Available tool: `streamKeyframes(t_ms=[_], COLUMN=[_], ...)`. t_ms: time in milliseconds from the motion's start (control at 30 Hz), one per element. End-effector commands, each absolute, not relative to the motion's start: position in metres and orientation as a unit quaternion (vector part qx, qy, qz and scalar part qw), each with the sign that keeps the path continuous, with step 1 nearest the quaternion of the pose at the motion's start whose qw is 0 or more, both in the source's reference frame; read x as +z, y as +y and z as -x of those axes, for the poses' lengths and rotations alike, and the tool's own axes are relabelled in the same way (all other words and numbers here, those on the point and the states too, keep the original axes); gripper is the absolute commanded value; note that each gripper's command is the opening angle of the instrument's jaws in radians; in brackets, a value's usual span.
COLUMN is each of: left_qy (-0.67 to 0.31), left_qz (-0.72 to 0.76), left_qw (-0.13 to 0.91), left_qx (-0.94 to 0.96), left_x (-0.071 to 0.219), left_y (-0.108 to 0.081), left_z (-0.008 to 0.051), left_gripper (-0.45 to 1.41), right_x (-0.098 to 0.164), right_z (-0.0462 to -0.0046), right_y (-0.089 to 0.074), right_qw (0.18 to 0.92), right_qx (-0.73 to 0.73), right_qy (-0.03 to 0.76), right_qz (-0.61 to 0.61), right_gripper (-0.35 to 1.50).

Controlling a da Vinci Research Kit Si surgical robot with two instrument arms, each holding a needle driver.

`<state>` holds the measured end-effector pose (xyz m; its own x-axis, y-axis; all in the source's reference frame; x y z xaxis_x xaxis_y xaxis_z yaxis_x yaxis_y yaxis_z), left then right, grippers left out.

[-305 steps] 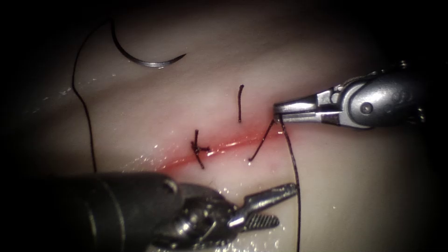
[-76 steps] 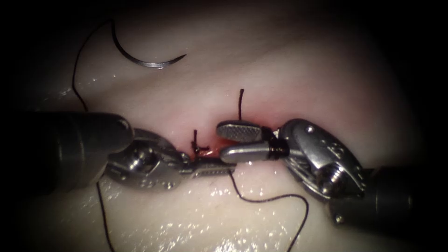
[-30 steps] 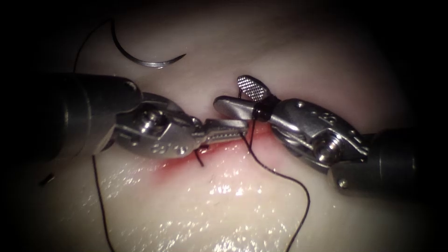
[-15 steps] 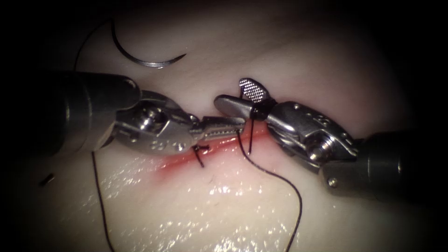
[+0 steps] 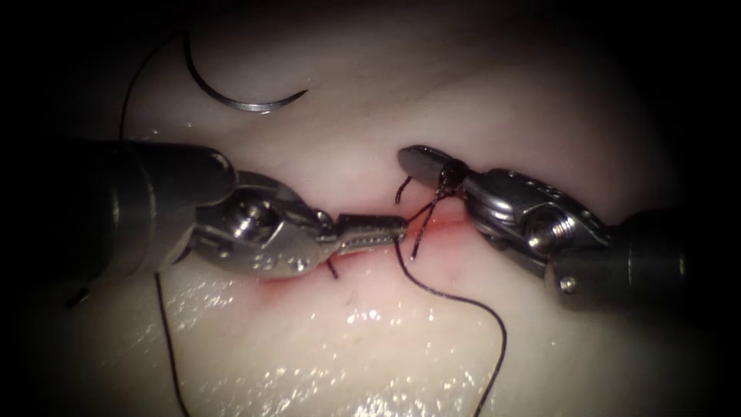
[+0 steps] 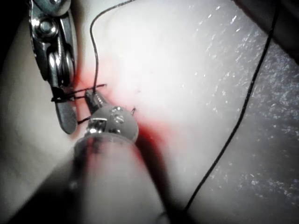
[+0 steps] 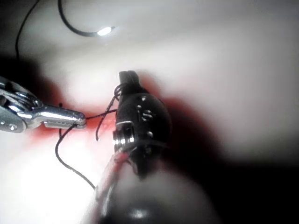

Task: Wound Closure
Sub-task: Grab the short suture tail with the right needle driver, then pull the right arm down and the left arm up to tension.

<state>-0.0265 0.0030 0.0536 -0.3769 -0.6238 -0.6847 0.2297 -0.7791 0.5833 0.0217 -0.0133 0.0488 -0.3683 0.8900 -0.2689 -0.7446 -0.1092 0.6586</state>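
Thread is pinched by both pincers over the cut; the needle lies free on the tissue.

The left pincer (image 5: 386, 229), ridged steel, is pressed together on the thin dark thread (image 5: 451, 294) at the red cut (image 5: 444, 225). The right pincer (image 5: 421, 161) is closed on thread wound around it. The curved steel needle (image 5: 231, 96) is seen flat on the pale, glistening tissue (image 5: 370, 347), well apart from both, on the left of the cut, not in the tissue.

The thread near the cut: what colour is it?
The thread is dark, near black, seen best in the endoscope view against the pale tissue.
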Motion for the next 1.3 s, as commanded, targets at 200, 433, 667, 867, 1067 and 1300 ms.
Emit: streamKeyframes(t_ms=[200, 433, 667, 867, 1067, 1300], left_qy=[-0.179, -0.198, -0.209, -0.242, -0.295, -0.275], left_qz=[-0.503, -0.507, -0.498, -0.471, -0.434, -0.447], left_qw=[0.222, 0.203, 0.216, 0.212, 0.235, 0.212], left_qx=[-0.816, -0.814, -0.813, -0.821, -0.818, -0.824], left_x=[0.0536, 0.0522, 0.0511, 0.0508, 0.0509, 0.0488], left_y=[0.0026, 0.0, -0.0014, -0.0014, -0.0006, -0.0002], left_z=[0.0272, 0.0285, 0.0292, 0.0309, 0.0313, 0.0293], left_gripper=[0.74, 1.15, 0.88, 0.49, -0.45, -0.45], right_x=[0.0493, 0.0495, 0.0498, 0.05, 0.05, 0.05], right_z=[-0.0227, -0.0237, -0.0244, -0.0243, -0.0242, -0.024], right_y=[-0.0134, -0.0134, -0.0133, -0.0131, -0.0133, -0.0134], right_qw=[0.555, 0.554, 0.554, 0.555, 0.556, 0.557], right_qx=[0.732, 0.729, 0.726, 0.726, 0.726, 0.724], right_qy=[0.38, 0.385, 0.388, 0.387, 0.387, 0.386], right_qz=[-0.113, -0.12, -0.123, -0.123, -0.124, -0.127], right_gripper=[-0.35, -0.35, -0.35, -0.35, -0.35, -0.35])
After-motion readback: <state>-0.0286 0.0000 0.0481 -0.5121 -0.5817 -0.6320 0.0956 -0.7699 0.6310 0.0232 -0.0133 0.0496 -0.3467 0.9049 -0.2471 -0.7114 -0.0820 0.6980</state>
